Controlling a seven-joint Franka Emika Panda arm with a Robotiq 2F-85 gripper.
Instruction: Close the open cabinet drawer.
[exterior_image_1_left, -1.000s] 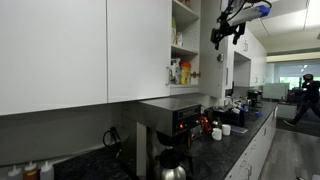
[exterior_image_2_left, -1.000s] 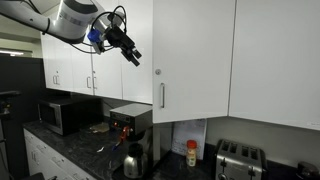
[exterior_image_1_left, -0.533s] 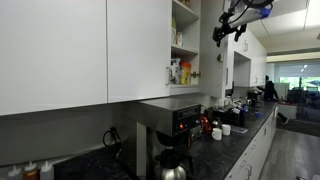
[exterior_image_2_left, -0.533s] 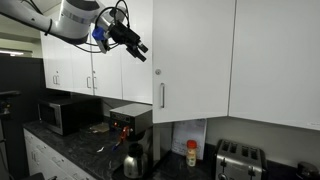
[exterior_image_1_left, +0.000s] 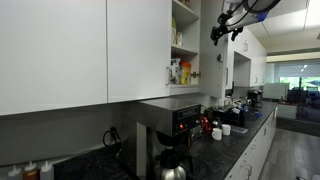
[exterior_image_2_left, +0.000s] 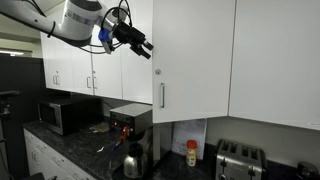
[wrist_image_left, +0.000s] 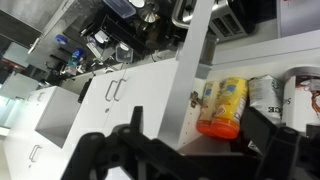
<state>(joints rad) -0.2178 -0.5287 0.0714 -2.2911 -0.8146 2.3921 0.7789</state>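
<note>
The door is a tall, flat white panel with a smooth matte face and a slim vertical silver bar handle near its edge. It stands swung out from the wall cabinet, just beside the end effector in an exterior view, with the handle lower than the end effector. Whether they touch I cannot tell.

The end effector is black and angular, held high at the level of the upper cabinets. In the wrist view its two dark fingers are spread wide. Ahead of them, in the pale cabinet, stand two squat yellow bottles with orange lids on a shelf, beside a white container.

In an exterior view, small yellow and orange bottles sit in the open cabinet, lower than the end effector and to one side.

Far below it, on the dark speckled table, are a boxy steel coffee machine, a black microwave and a shiny toaster
</note>
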